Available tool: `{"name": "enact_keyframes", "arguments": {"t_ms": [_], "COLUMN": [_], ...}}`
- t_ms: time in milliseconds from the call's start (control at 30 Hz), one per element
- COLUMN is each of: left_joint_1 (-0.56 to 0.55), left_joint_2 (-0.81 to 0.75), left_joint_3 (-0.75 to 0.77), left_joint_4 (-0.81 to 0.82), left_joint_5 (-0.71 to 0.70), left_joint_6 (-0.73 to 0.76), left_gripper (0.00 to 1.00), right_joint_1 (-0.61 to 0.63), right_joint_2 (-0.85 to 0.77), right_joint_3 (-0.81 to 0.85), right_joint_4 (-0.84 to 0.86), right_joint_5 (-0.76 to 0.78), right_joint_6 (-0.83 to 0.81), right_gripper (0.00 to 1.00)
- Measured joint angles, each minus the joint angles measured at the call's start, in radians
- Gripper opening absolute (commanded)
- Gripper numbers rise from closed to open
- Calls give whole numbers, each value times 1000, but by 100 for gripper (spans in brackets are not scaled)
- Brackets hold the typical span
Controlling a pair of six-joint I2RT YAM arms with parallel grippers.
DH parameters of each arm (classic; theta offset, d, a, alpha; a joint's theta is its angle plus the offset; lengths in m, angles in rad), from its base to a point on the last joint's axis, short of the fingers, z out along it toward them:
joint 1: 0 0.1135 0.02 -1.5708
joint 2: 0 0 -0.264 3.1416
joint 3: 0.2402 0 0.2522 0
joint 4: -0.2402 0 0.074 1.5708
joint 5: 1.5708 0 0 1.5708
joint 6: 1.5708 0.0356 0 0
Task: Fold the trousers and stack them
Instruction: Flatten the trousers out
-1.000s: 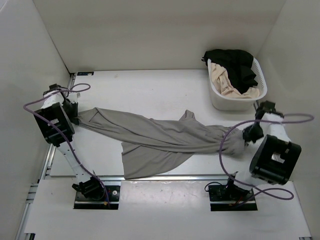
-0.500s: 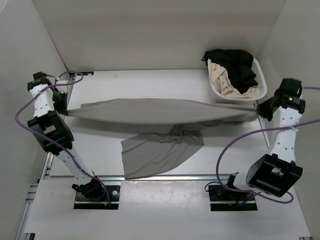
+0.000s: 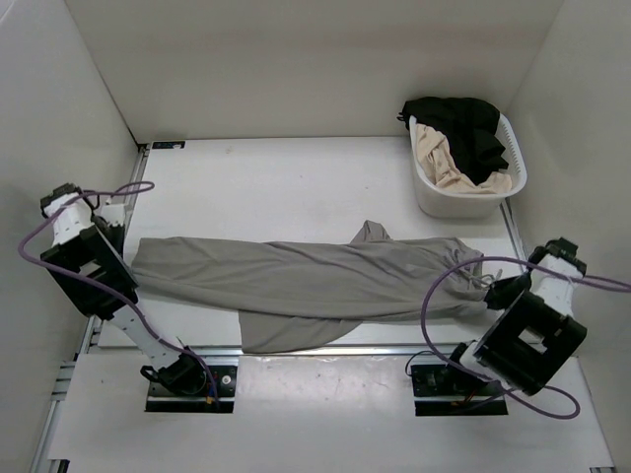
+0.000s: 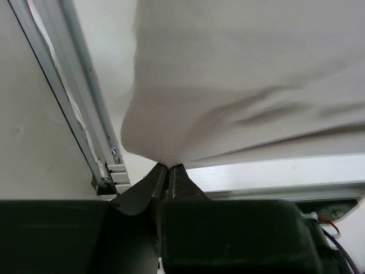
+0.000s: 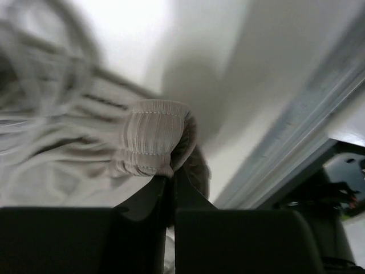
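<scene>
- top view: long plain grey trousers of thin, wrinkly fabric point(image 3: 315, 281) stretch left to right across the near half of the white desk point(image 3: 296, 177), one end at the left edge and the other near the right edge; a loose fold of them reaches the near edge.
- top view: a white slotted plastic basket point(image 3: 434, 202) stands at the far right corner of the desk, apart from the trousers; in it lies a crumpled beige garment point(image 3: 444, 158) with a black garment point(image 3: 473, 128) heaped on and behind it, spilling over the far rim.
- left wrist view: the left tool point(image 4: 169, 171) has its fingers pressed together on a pinched corner of the trousers, the cloth fanning out above it; a silver metal rail point(image 4: 74, 85) runs along the desk edge beside it.
- right wrist view: the right tool point(image 5: 170, 180) is clamped on a bunched bit of ribbed hem of the trousers; the rest is blurred.
</scene>
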Motion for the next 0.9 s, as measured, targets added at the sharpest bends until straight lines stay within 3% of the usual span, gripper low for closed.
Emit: {"name": "enact_keyframes", "arguments": {"t_ms": [133,333,433,533,700,900], "left_joint_1": [-93,-302,-348,-325,-204,-123], "left_joint_2": [90,259,254,177,69,-10], "left_joint_3": [254,707,796,723,531,121], "left_joint_4": [-79,-92,-64,-24,-24,-18], "left_joint_5": [49,102,119,122,118,58], "left_joint_6": [-21,-85,-118,-128,-92,0], "left_gripper": [15,15,15,15,15,15], "right_joint_1": [91,208,205,190,160,26], "right_joint_2": [141,437,414,286,61,5], "right_joint_3": [307,1091,1234,1133,700,186], "right_joint_4": [-17,-32,-15,-6,-9,-6], "right_joint_5": [-43,-111,-116,-101,-56,-13], "right_joint_6": [29,45,43,35,20,15], "right_gripper": [0,0,0,0,0,0]}}
